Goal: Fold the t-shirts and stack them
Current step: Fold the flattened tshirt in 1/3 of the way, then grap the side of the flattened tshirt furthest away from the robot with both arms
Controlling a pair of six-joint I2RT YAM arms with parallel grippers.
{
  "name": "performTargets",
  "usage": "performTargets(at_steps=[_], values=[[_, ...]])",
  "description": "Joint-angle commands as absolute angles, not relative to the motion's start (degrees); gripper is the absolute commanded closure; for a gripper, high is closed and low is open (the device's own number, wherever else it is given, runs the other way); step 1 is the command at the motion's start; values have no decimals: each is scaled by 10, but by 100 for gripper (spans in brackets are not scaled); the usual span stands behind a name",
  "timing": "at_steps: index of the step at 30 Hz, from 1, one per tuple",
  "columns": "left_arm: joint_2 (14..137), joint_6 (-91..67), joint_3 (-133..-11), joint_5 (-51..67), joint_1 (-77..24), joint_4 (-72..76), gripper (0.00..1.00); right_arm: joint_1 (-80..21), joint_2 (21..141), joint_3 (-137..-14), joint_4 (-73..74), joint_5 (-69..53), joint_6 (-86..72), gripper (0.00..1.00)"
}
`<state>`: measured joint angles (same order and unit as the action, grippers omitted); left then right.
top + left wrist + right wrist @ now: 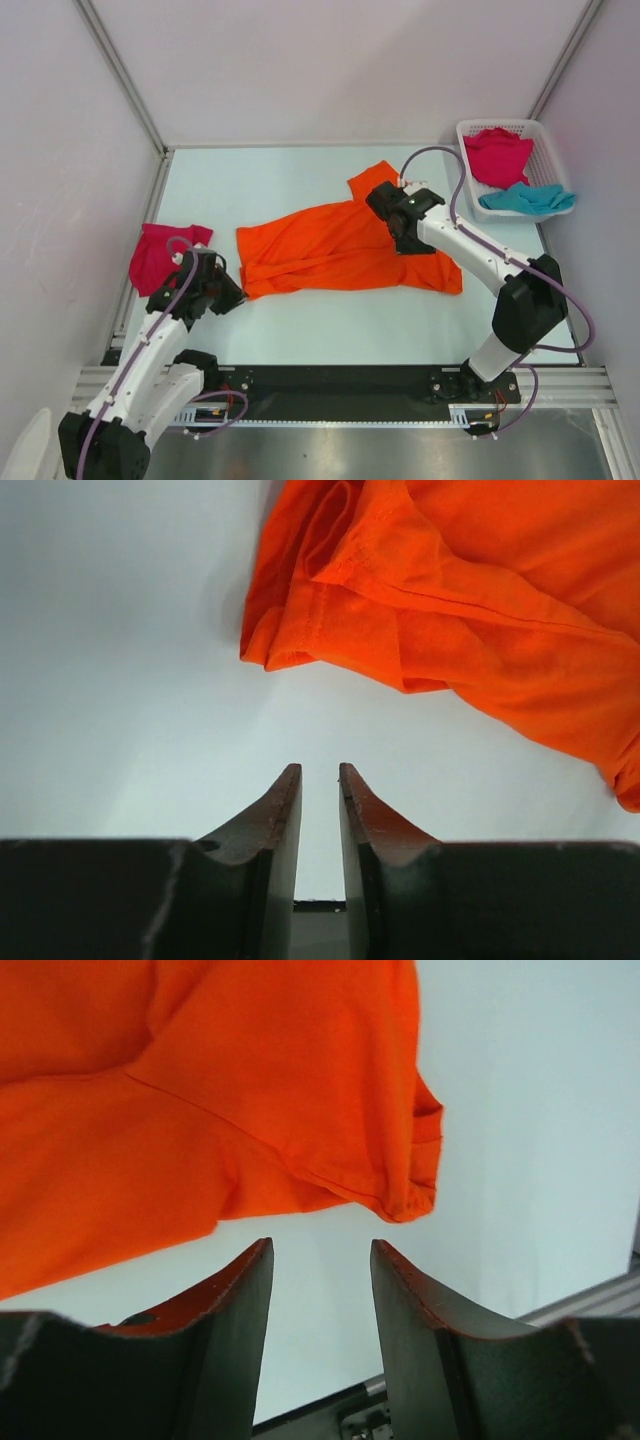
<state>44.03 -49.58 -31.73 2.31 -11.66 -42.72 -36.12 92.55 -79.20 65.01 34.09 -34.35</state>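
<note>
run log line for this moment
orange t-shirt: rumpled, unfolded | left pincer: slightly open, empty, off shirt | right pincer: open, empty, at shirt edge

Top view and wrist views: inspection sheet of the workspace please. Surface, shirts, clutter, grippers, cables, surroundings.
Surface: pale table, bare parts look clean.
Job's things: orange t-shirt spread out and rumpled mid-table; magenta t-shirt at the left edge; second magenta t-shirt and teal t-shirt in the basket.
Clutter: white basket in the far right corner.
Grippers: left gripper narrowly open, empty, short of the orange cloth; right gripper open, empty, at the orange hem.
Cables: purple cables looped along both arms, no snag seen.
Surroundings: white walls, aluminium frame.
</note>
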Motion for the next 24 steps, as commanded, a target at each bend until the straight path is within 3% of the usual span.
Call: performTargets(at_steps=[1, 3, 8, 13, 24], values=[[496, -499, -372, 45, -112, -371, 69, -325, 957, -856, 588, 294, -314, 50], [554, -469, -413, 35, -111, -335, 57, -298, 983, -898, 557, 258, -294, 49], [747, -348, -579, 93, -97, -323, 40, -211, 1047, -978, 489, 73, -265, 47], [848, -331, -665, 148, -52, -323, 31, -94, 1093, -987, 346, -171, -323, 44], [890, -318, -696, 194, -14, -327, 26, -40, 1321, -1221, 410, -166, -294, 43]])
